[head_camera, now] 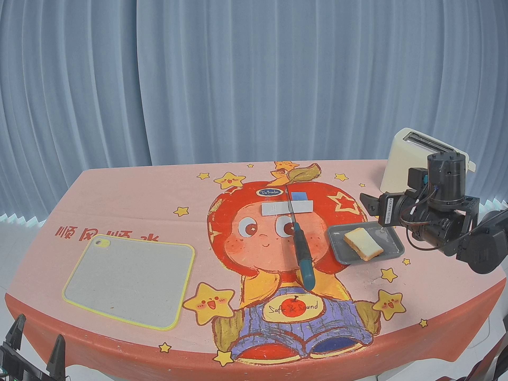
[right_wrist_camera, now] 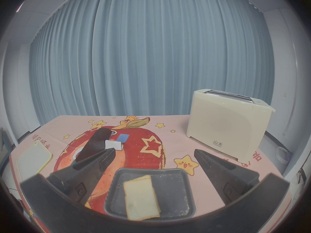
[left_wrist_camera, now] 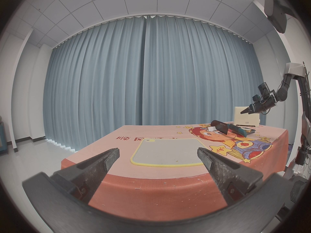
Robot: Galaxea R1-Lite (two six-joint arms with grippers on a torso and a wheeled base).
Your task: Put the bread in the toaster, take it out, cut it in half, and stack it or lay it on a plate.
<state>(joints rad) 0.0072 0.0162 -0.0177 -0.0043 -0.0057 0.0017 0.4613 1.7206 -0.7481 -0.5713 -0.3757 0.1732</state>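
**Bread flat in tray, both my grippers wide**

My right gripper [right_wrist_camera: 154, 152] hangs empty, fingers spread wide. The bread [right_wrist_camera: 141, 198] lies flat in the dark tray [right_wrist_camera: 181, 191] just ahead and below it, long axis slanting from far left to near right. The toaster [right_wrist_camera: 226, 120] beyond bears small print on its side. My head camera gives the knife [head_camera: 302, 244] full length, handle toward me. My left gripper [left_wrist_camera: 157, 151], also wide, faces the cutting board [left_wrist_camera: 175, 146].
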